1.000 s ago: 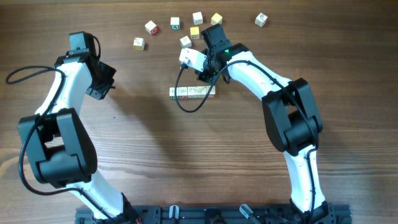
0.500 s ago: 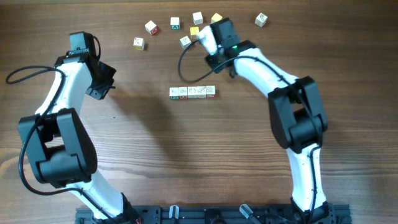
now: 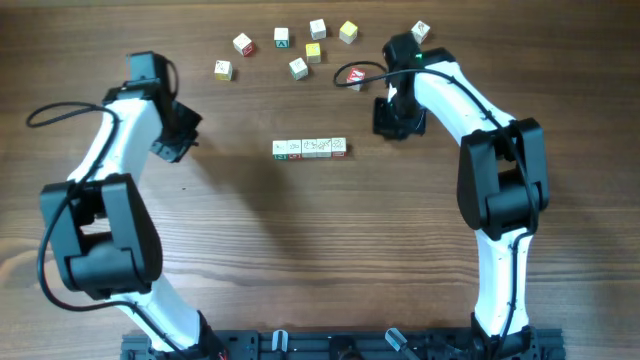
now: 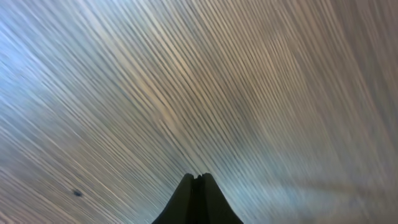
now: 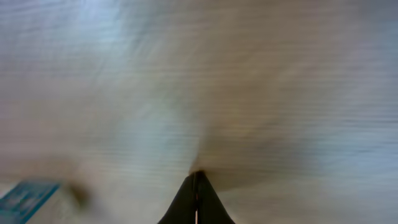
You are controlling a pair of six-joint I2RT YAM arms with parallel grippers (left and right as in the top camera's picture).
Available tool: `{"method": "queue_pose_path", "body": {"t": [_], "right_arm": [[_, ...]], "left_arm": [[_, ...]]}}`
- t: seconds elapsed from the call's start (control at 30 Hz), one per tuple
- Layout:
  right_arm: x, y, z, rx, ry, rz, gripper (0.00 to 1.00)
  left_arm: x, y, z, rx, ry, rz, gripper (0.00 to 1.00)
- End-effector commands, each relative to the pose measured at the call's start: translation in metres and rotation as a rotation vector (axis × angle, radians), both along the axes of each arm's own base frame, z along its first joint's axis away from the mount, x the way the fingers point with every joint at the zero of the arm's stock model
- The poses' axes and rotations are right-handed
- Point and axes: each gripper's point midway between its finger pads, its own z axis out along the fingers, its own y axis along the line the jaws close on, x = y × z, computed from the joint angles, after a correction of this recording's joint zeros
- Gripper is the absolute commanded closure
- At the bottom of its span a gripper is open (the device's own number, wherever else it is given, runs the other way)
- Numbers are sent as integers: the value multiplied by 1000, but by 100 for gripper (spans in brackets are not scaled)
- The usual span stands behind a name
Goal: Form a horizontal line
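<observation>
1. Table (image 3: pixel 300 250): wood top. The task looks about done, with a row built at mid-table and spare pieces along the far edge.
2. Left arm (image 3: pixel 115 130): bent out over the left side, wrist aimed inward, well apart from the row. Right arm (image 3: pixel 450 95): reaches across the far right, wrist turned down near the row's right end.
3. Horizontal line (image 3: pixel 310 148): five whitish cubes touching side by side, straight and level. I judge nothing is left except closing in to push the row's ends.
4. Loose cubes (image 3: pixel 282 37): scattered beyond the row, some yellow. A red-faced cube (image 3: pixel 355 75) lies just left of the right wrist.
5. Left gripper (image 4: pixel 196 177): fingers pressed together, empty, bare wood below. Right gripper (image 5: pixel 196 174): also pinched closed, holding nothing. Both wrist views are blurred.
</observation>
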Motion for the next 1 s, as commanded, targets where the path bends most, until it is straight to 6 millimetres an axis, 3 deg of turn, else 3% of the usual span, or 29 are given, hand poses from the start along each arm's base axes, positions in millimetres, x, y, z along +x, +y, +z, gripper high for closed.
{"method": "queue_pose_path", "body": {"t": [0.0,0.1,0.27,0.77,0.97], "right_arm": [[-31,45,-7,176,140,-6,96],[-39,64,-1,255,170,11,96],[-40,73,-1,265,163,23,96],[-32,75,-1,268,134,13,96],[-25,58,-9,162,93,9,96]], "left_arm": [[-7,-28,-6,-9,19,-86,96],[-10,-36,-13,-9,21,-107,96],[-13,-38,-22,-9,36,-111,96],[-9,-37,-25,-5,24,-110,96],[-9,-37,-25,-5,24,-110,96]]}}
